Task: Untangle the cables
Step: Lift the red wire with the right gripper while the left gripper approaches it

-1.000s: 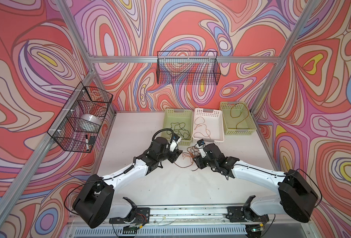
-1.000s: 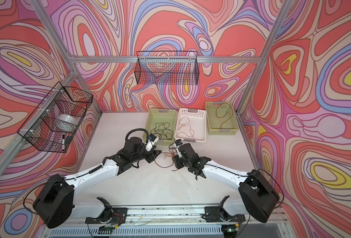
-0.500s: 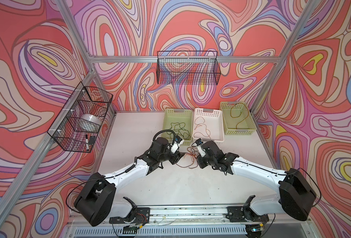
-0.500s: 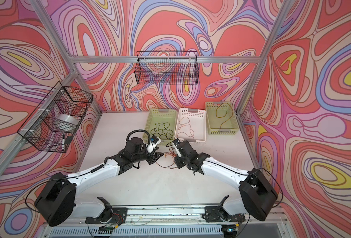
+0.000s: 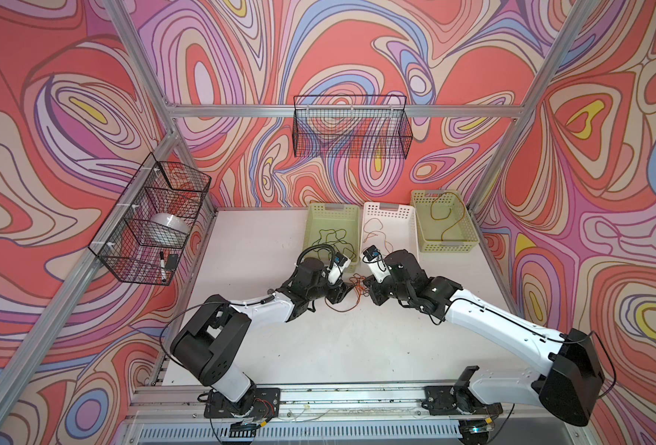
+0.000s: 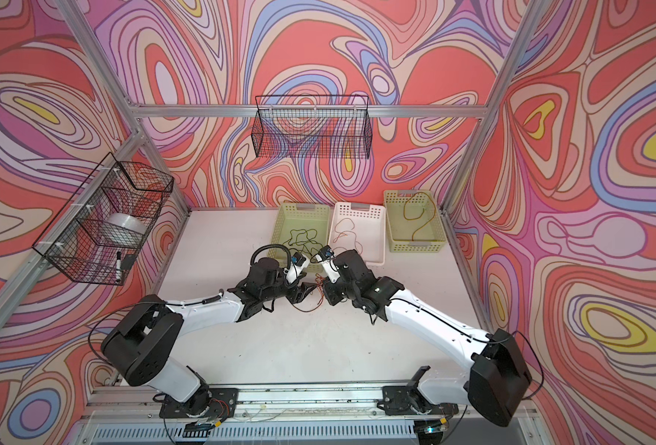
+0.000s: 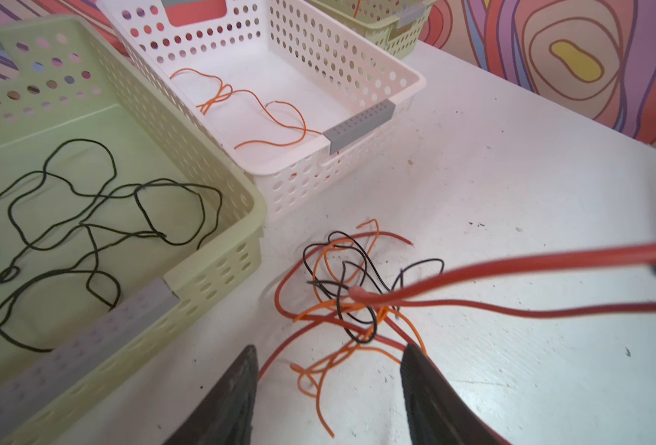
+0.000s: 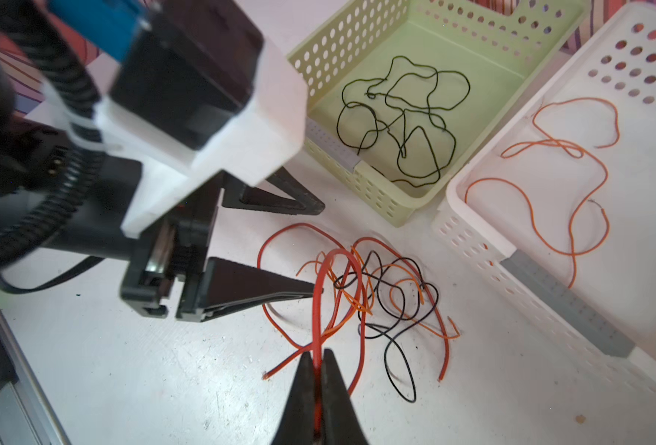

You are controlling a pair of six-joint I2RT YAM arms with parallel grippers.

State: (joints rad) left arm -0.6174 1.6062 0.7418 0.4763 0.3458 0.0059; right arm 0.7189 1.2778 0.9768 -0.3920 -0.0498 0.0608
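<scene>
Pinching red cable [image 8: 318, 308], right jaws clenched; left jaws released near green basket [image 7: 222, 269] edge.

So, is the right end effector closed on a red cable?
Yes, the right wrist view shows the right end effector pinching the red cable.

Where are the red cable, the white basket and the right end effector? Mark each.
red cable [image 8: 320, 308], right wrist view, raised loop.
white basket [image 7: 303, 175], left wrist view, near wall.
right end effector [image 8: 317, 352], right wrist view, between fingertips.
</scene>
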